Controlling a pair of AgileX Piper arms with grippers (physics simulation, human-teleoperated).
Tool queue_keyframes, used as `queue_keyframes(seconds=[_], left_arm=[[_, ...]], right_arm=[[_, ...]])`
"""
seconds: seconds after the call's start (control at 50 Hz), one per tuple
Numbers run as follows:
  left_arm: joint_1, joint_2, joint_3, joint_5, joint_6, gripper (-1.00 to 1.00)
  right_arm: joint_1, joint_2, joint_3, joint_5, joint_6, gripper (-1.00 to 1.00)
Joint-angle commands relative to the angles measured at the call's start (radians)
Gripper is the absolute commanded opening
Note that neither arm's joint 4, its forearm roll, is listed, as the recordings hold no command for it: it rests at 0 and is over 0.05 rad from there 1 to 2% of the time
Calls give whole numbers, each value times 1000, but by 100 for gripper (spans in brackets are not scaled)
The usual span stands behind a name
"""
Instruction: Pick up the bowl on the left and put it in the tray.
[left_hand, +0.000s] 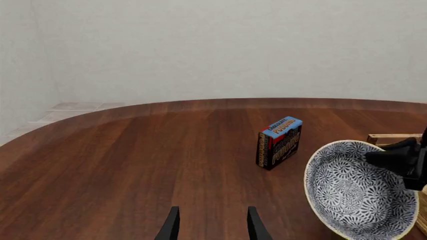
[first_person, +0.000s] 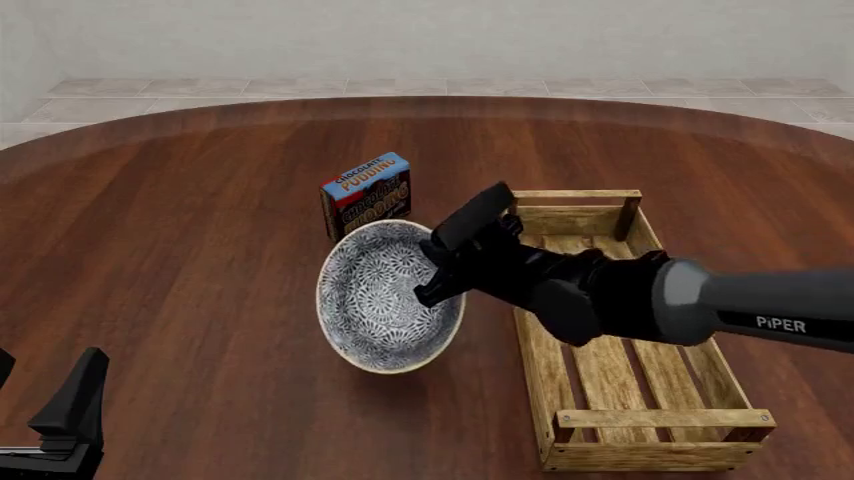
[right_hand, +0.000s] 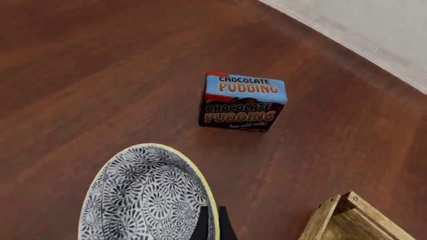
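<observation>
Blue-patterned bowl (first_person: 384, 300) tilted, pinched by right jaws; tray (first_person: 627, 340) beside.

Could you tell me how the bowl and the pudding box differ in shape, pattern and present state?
The bowl is round with a dark-blue floral pattern; the pudding box is rectangular with printed lettering. The bowl is tilted and gripped at its rim by the right gripper, while the pudding box stands upright, untouched. Both are outside the tray.

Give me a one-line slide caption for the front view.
Right gripper holds the tilted blue-patterned bowl by its rim, beside the wooden tray, pudding box behind.
</observation>
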Motion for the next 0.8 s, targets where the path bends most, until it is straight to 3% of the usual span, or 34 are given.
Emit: queue_keyframes(seconds=[0.02,0.1,0.18,0.2,0.24,0.26,0.3,0.32,0.38,0.42,0.44,0.46,0.54,0.56,0.8], left_arm=[[0,0,0,0,0,100],[0,0,0,0,0,100],[0,0,0,0,0,100],[0,0,0,0,0,100],[0,0,0,0,0,100],[0,0,0,0,0,100],[0,0,0,0,0,100],[0,0,0,0,0,100],[0,0,0,0,0,100],[0,0,0,0,0,100],[0,0,0,0,0,100],[0,0,0,0,0,100],[0,0,0,0,0,100],[0,0,0,0,0,100],[0,0,0,0,0,100]], right_arm=[[24,-50,21,2,32,-100],[51,-70,33,15,75,-100],[61,-90,38,26,76,-100],[86,-112,52,28,117,-100],[84,-116,58,27,76,-100],[101,-133,67,29,128,-100],[97,-137,69,30,102,-100],[111,-156,78,29,150,-100],[113,-171,77,36,143,-100],[129,-199,89,34,209,-100],[122,-195,83,38,177,-100],[129,-207,89,34,218,-100],[128,-215,92,32,204,-100],[137,-225,101,28,231,-100],[120,-226,95,23,200,-100]])
